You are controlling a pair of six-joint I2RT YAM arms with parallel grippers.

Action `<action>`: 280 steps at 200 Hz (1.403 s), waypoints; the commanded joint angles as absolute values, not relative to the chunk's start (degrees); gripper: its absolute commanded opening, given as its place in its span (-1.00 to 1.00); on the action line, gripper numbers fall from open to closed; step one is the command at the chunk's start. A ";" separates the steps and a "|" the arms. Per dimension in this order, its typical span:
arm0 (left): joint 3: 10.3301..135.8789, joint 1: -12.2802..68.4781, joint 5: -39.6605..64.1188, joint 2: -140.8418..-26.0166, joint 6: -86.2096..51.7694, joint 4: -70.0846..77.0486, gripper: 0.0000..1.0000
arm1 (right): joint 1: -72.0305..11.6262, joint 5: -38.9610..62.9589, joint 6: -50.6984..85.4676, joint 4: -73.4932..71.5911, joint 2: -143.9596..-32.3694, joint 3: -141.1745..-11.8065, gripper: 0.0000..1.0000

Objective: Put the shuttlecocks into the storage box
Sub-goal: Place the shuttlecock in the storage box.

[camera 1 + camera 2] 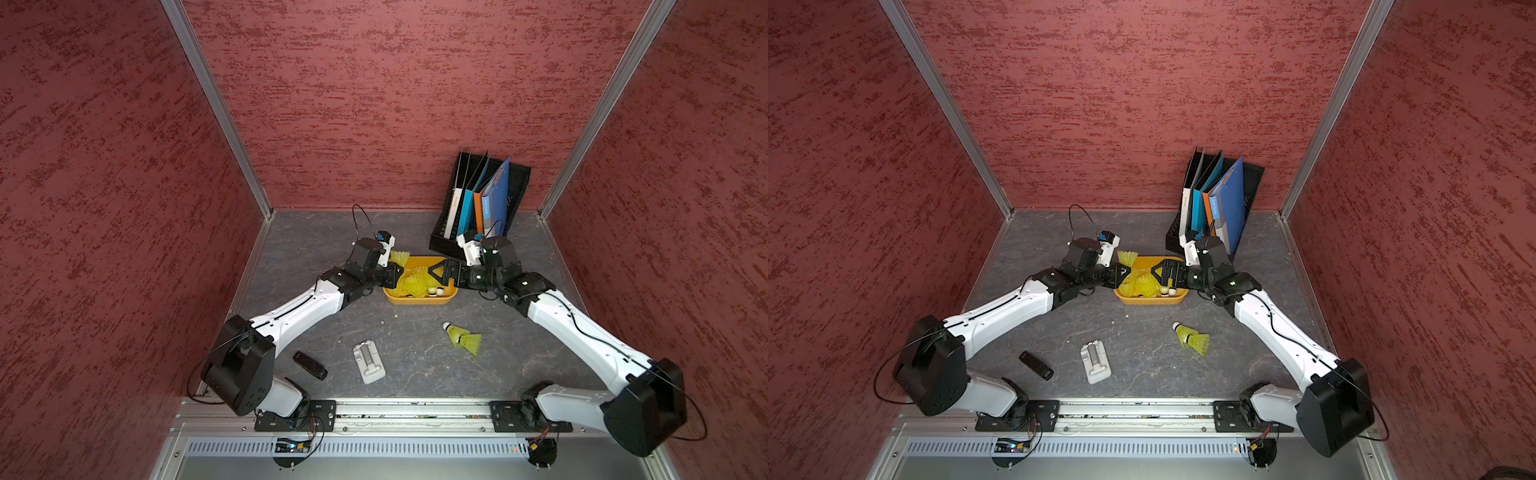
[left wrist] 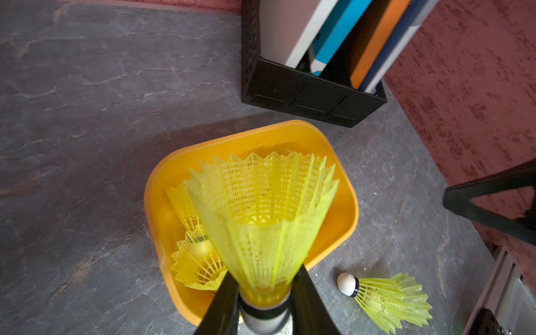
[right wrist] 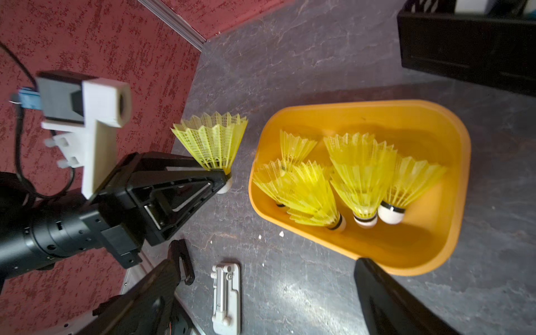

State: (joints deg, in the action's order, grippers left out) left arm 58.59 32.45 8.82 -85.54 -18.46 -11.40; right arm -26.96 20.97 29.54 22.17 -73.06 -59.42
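Left end effector (image 2: pixel 265 304) pinched in, right end effector (image 3: pixel 266 264) spread wide

Grey veined tabletop (image 1: pixel 415 386). On it we log: orange storage box (image 1: pixel 419 300) mid-back, black file rack (image 1: pixel 441 245) just behind it, shuttlecocks (image 1: pixel 464 338) front right (possibly two nested), pale bracket (image 1: pixel 369 362), small black stick (image 1: pixel 309 365).

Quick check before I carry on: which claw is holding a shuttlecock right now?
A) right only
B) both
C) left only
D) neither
C: in the left wrist view the left claw pinches a shuttlecock at its base, while the right claw stands wide open with nothing between its jaws.
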 commanded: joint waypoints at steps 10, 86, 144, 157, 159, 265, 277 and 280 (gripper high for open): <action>59.55 30.38 9.05 -89.01 -23.77 -10.08 -0.60 | -28.77 17.10 28.47 21.92 -75.17 -62.39 0.97; 65.71 30.41 5.81 -95.85 -24.83 -15.56 -0.60 | -29.78 16.79 29.97 20.00 -75.49 -61.20 0.97; 67.09 31.38 4.47 -97.03 -24.78 -18.54 -0.60 | -29.88 15.82 30.59 20.65 -75.22 -60.78 0.97; 66.99 31.58 4.38 -97.33 -24.96 -18.68 -0.60 | -29.87 15.89 30.67 20.43 -75.23 -60.76 0.97; 67.04 31.62 4.35 -97.39 -25.01 -18.71 -0.60 | -29.88 15.90 30.72 20.40 -75.23 -60.76 0.97; 67.90 31.90 4.03 -99.62 -25.04 -20.08 -0.59 | -29.88 16.17 30.87 20.67 -74.18 -60.17 0.97; 67.93 32.03 3.97 -99.49 -25.18 -20.21 -0.59 | -29.88 16.08 30.85 20.74 -74.18 -60.20 0.97; 67.93 32.07 3.93 -99.49 -25.21 -20.14 -0.59 | -29.88 16.08 30.85 20.74 -74.14 -60.23 0.97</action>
State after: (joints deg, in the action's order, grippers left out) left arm 66.46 31.64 4.38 -99.13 -25.08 -19.73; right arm -29.54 17.28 30.68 21.69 -75.59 -60.66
